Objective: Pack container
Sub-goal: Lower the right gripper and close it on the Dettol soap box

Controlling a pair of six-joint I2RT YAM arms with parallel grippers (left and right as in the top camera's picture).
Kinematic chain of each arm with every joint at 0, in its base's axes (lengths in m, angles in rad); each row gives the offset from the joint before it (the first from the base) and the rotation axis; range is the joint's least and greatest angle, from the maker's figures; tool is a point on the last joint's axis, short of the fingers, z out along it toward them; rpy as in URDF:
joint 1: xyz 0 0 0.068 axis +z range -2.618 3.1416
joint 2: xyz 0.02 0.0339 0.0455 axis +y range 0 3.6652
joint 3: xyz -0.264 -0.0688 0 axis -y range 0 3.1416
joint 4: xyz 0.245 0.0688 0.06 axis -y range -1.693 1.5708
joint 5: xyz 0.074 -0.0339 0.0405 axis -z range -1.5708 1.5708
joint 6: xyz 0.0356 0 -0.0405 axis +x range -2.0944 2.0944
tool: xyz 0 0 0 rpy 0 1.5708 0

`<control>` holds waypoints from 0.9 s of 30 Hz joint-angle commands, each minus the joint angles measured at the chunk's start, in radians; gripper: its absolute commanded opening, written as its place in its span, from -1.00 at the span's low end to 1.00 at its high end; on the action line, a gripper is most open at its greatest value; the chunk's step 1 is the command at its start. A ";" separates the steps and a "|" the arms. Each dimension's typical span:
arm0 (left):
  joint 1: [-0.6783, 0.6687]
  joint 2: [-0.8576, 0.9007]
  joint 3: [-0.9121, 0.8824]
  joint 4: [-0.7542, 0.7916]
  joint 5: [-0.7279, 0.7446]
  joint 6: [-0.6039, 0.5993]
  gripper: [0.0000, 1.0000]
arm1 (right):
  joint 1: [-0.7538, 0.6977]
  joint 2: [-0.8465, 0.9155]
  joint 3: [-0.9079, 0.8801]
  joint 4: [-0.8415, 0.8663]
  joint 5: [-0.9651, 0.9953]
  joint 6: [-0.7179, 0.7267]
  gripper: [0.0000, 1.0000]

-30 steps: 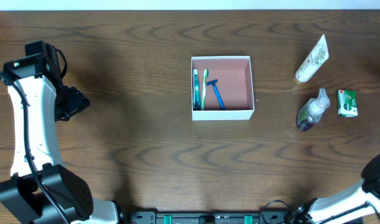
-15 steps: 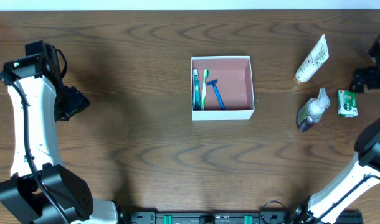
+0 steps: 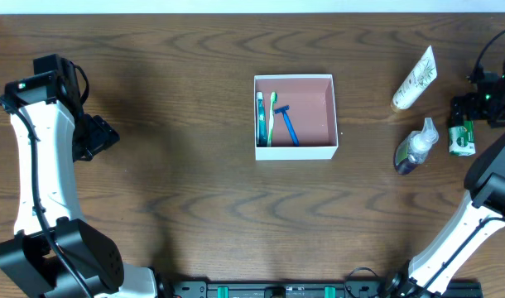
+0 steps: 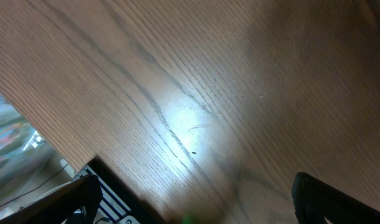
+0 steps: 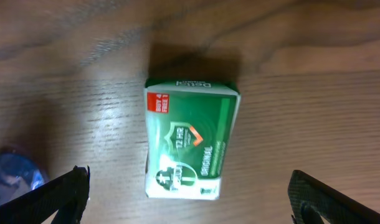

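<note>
The container [image 3: 325, 151], a square white box with a pink inside, sits mid-table. It holds a green toothbrush [image 3: 271, 116], a blue razor [image 3: 287, 122] and a teal item [image 3: 260, 117] along its left side. A green soap box [image 3: 461, 139] [image 5: 191, 138] lies at the far right. My right gripper [image 3: 476, 106] [image 5: 190, 198] is open and hovers right over the soap box, its fingers wide on either side. My left gripper [image 3: 99, 136] [image 4: 193, 200] is open and empty over bare wood near the left table edge.
A white tube [image 3: 414, 79] lies at the back right. A dark pump bottle [image 3: 414, 149] lies just left of the soap box; its blue end shows in the right wrist view [image 5: 12, 174]. The table's edge shows in the left wrist view [image 4: 65, 155].
My right arm has come in from the far right edge and moved left and down over the green soap box. The left arm has not moved.
</note>
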 commanded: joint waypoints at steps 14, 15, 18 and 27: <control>0.005 0.005 0.000 -0.003 -0.012 0.013 0.96 | 0.009 0.016 -0.015 0.000 0.056 0.085 0.98; 0.005 0.005 0.000 -0.003 -0.013 0.013 0.96 | 0.009 0.016 -0.019 0.001 0.056 0.085 0.99; 0.005 0.005 0.000 -0.003 -0.013 0.013 0.96 | 0.009 0.016 -0.039 0.001 0.029 0.066 0.98; 0.005 0.006 0.000 -0.003 -0.013 0.013 0.97 | 0.009 0.016 -0.160 0.046 -0.033 0.001 0.99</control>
